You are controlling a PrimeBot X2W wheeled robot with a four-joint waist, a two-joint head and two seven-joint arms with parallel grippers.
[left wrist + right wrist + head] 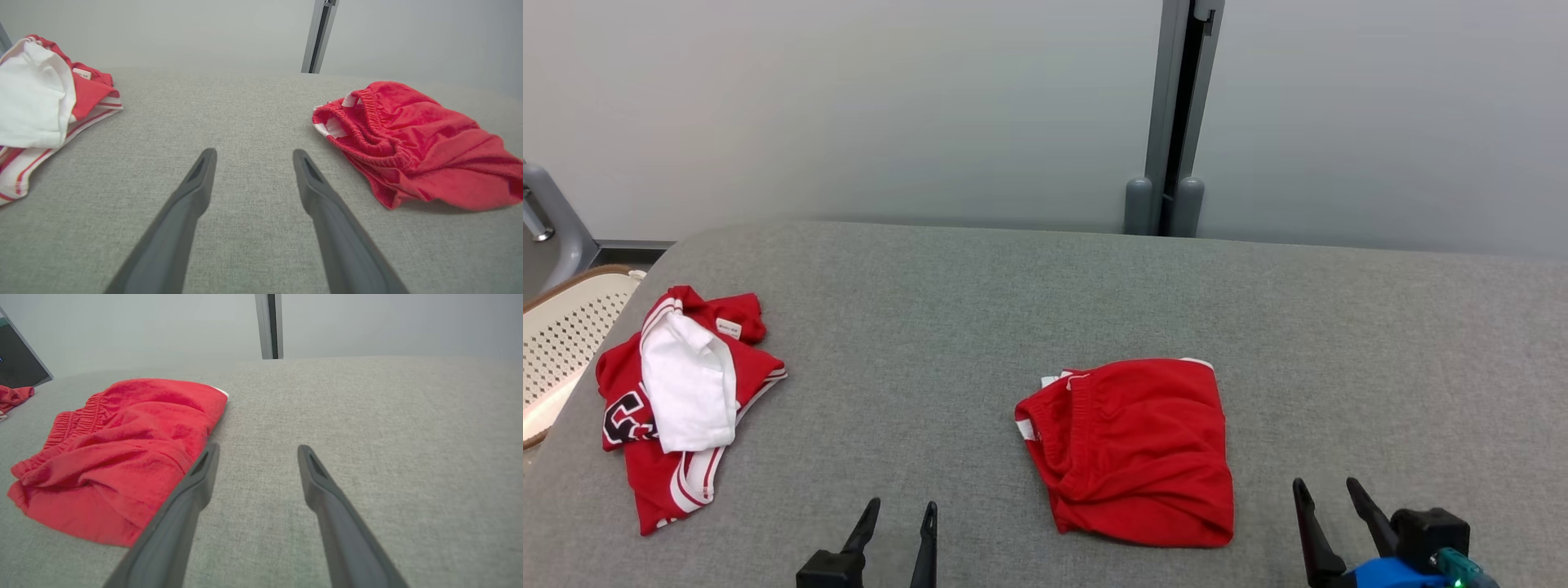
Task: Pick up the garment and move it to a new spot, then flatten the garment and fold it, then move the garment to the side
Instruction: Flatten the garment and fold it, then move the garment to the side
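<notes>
Red garment (1131, 449) lies folded into a rough square at the lower centre of the head view, on the grey padded table (1013, 286), its elastic waistband turned toward the left of the frame. The left gripper (901, 518) pokes up from the bottom edge, left of the garment and clear of it, fingers apart and holding nothing. The right gripper (1327, 494) stands at the lower right, also spread and empty, just beside the garment's right edge with a strip of bare table between. A heap of red-and-white clothes (678, 400) sits at the far left, well apart from the folded piece, with a pale perforated basket (564, 335) at the frame's left edge.

From the left wrist view, the two fingers stand wide over bare table and the garment (412, 143) rests at the right of the frame, off past the right finger. The heap (45, 102) shows at the upper left.

From the right wrist view, the fingers are parted with nothing between them. The garment (122, 453) fills the left half, and the left finger crosses in front of its near corner; I cannot tell whether they touch.
</notes>
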